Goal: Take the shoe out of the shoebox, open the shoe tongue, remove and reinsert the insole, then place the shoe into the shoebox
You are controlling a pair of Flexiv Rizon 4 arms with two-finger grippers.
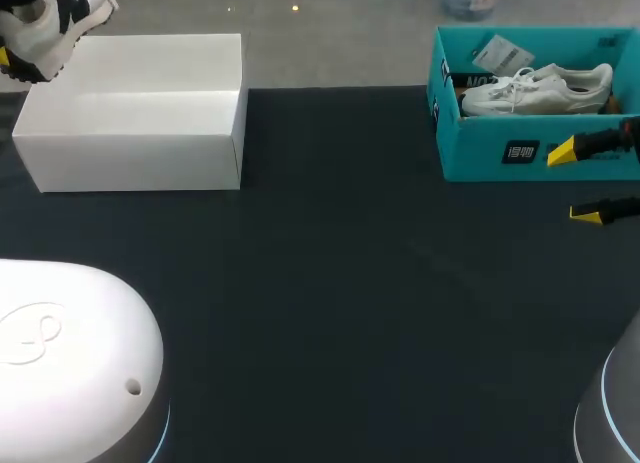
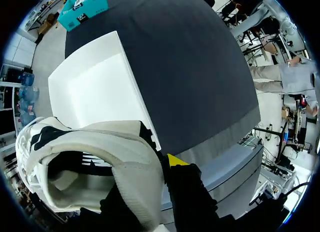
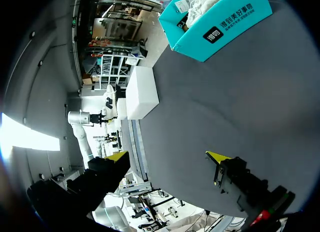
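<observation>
Head view first: the shoe (image 1: 45, 28), white with black markings, hangs at eleven o'clock, in the air over the far left corner of the white shoebox (image 1: 135, 133). It's out of the box, so I'd call step one as good as done. At one o'clock sits a teal box (image 1: 480, 148) with a pair of white sneakers (image 1: 540, 88) inside. Just in front of it the right jaws stand spread, yellow fingertips (image 1: 563, 153) well apart, nothing between them. The dark table (image 1: 330, 283) stretches between the two boxes.

Left wrist view: here's the grip. The left jaws are pinching the shoe (image 2: 90, 157) at its padded collar. One yellow tip (image 2: 175, 160) shows on the outside, and the other finger I can't make out. The white shoebox (image 2: 95, 91) lies below and ahead, towards twelve o'clock of the jaws.

Right wrist view: right jaws wide, fingertips (image 3: 118, 156) bare. The teal box (image 3: 225, 26) is ahead at about one o'clock, with the white shoebox (image 3: 141, 91) off at eleven.

To do this well, carry the shoe clear of the box wall and bring it to the table's middle, where both arms can reach. Set it flat on its sole before loosening the pinch. A collar grip lets a shoe swing, so slow and level looks like the way.
</observation>
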